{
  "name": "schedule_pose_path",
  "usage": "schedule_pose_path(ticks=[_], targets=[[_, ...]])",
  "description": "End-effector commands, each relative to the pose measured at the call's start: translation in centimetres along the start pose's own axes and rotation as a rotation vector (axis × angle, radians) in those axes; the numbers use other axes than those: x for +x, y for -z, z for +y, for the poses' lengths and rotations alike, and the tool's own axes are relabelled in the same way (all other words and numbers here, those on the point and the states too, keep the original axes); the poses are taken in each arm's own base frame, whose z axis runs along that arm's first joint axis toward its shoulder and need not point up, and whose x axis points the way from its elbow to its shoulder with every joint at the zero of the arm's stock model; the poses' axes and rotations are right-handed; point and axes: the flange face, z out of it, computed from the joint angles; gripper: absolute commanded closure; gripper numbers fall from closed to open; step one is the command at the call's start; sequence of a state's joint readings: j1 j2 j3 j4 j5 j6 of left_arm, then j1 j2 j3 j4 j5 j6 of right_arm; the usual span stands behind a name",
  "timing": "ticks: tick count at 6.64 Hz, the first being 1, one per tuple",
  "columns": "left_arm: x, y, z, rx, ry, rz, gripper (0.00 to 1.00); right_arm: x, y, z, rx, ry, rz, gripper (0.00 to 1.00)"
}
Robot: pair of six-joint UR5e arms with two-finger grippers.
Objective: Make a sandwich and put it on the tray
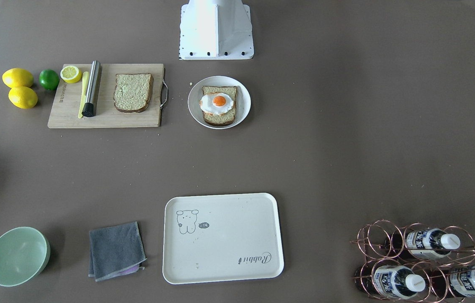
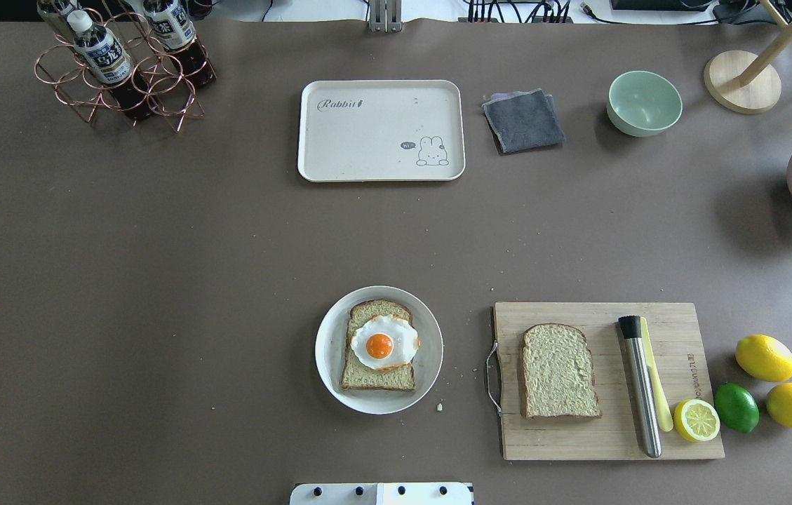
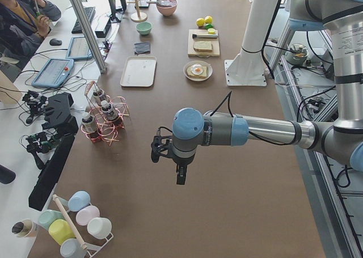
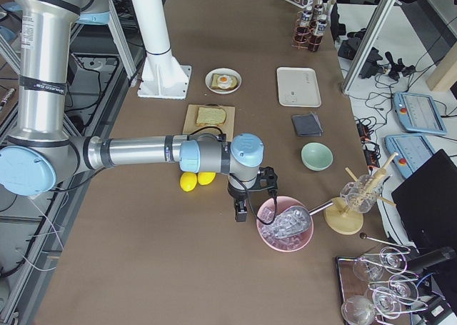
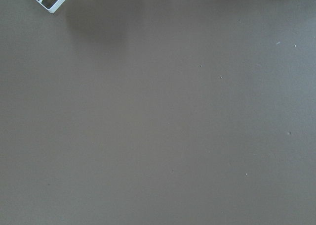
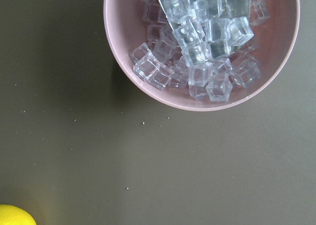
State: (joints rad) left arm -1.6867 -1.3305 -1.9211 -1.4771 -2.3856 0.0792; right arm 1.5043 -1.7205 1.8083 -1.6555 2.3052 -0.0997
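Probably light, soft, crumbly: loose bread slice (image 2: pixel 559 372) is best pinched gently across crusts; state of jaws cannot be told.

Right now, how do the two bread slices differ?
The plate slice lies on the round white plate, while the board slice lies on the wooden cutting board. The plate slice carries the fried egg, but the board slice is bare on top. Both are squarish, with pale crumb and dark crust, and both lie flat.
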Motion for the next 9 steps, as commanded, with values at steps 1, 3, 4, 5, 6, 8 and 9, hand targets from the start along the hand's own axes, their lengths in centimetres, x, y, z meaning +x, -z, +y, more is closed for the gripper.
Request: schedule_pose_path(ticks=[1, 3, 4, 5, 6, 8, 9], targets=[[-0.4, 0.3, 0.9, 0.009, 0.015, -0.006, 0.02, -0.1, 0.1, 0.1, 0.002, 0.001, -0.002, 0.00], [0.0, 0.4, 1.4, 0.013, 0.001, -0.005, 0.02, -0.9, 0.5, -0.4, 0.012, 0.012, -0.009, 0.00], [-0.2, 0.4, 2.1, 0.034, -0.008, -0.002, 0.02, -2.4, 0.5, -1.5, 0.013, -0.004, -0.034, 0.00], [0.0, 0.3, 2.2, 0.042, -0.020, 0.001, 0.02, -5.8, 0.4, -2.8, 0.004, -0.062, -0.052, 0.00], [0.4, 0.4, 3.0, 0.052, -0.034, 0.035, 0.02, -10.0, 0.8, -3.2, 0.004, -0.080, -0.061, 0.00], [0.0, -0.4, 4.9, 0.064, -0.054, 0.039, 0.02, -15.8, 0.6, -4.6, 0.022, -0.148, -0.088, 0.00], [0.1, -0.4, 4.8, 0.067, -0.061, 0.037, 0.02, -19.1, -0.2, -4.9, 0.062, -0.170, -0.133, 0.00]])
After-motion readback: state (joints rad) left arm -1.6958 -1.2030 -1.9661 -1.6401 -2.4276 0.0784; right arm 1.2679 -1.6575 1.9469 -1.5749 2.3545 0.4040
